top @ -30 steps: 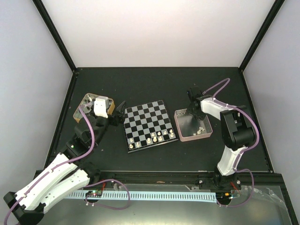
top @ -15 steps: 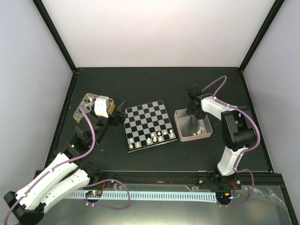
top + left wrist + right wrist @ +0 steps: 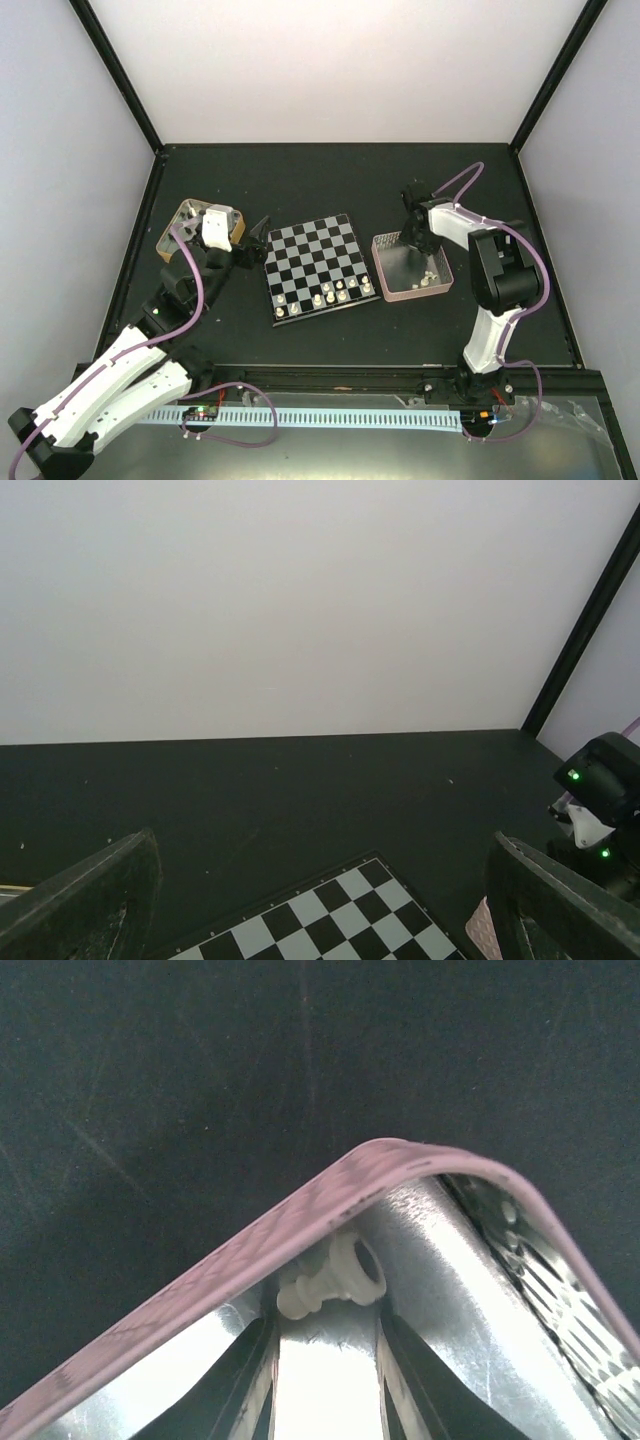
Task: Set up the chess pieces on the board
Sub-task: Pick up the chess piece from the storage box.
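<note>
The board point(image 3: 315, 265) lies at the table's middle, with several cream-white chess pieces point(image 3: 330, 294) on its near rows. My right gripper point(image 3: 412, 240) is down in the far left corner of the pink tray point(image 3: 438, 284). In the right wrist view a cream piece point(image 3: 330, 1278) lies on its side against the tray's pink wall point(image 3: 250, 1250), just past my open right gripper point(image 3: 325, 1335), whose dark fingers point(image 3: 240, 1380) stand apart. A few more pieces point(image 3: 430, 276) lie in the tray. My left gripper point(image 3: 262, 240) is open and empty by the board's far left corner point(image 3: 330, 920).
A gold-rimmed tin point(image 3: 180, 222) sits left of the left gripper. The black set does not show. The right arm point(image 3: 600, 800) and the tray's edge point(image 3: 478, 932) show at the left wrist view's right side. White walls and black posts enclose the table.
The right arm's wrist and cable have shifted slightly over the tray's far corner. The left arm and the board's pieces have not moved.
</note>
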You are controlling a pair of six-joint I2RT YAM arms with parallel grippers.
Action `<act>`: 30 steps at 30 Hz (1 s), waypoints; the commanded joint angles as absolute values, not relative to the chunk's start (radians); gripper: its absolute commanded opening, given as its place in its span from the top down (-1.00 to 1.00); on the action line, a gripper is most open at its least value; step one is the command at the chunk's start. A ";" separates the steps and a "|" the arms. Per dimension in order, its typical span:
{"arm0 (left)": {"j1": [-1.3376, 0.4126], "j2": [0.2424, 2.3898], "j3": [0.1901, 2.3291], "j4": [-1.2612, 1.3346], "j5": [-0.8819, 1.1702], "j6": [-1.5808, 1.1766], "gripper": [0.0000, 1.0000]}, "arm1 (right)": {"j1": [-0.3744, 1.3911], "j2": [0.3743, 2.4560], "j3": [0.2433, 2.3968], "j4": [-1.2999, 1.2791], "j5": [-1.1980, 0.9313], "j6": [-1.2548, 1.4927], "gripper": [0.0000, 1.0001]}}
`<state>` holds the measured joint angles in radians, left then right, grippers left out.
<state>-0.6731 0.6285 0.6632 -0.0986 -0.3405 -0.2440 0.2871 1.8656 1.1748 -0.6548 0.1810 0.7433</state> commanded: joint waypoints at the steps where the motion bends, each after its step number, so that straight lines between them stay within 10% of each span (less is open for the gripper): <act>1: -0.666 0.627 0.683 -0.094 -0.331 -0.253 -0.80 | 0.266 1.878 1.172 -0.658 0.199 0.753 0.39; 30: -0.663 0.646 0.686 -0.084 -0.320 -0.259 -0.80 | 0.261 1.861 1.123 -0.669 0.070 0.618 0.50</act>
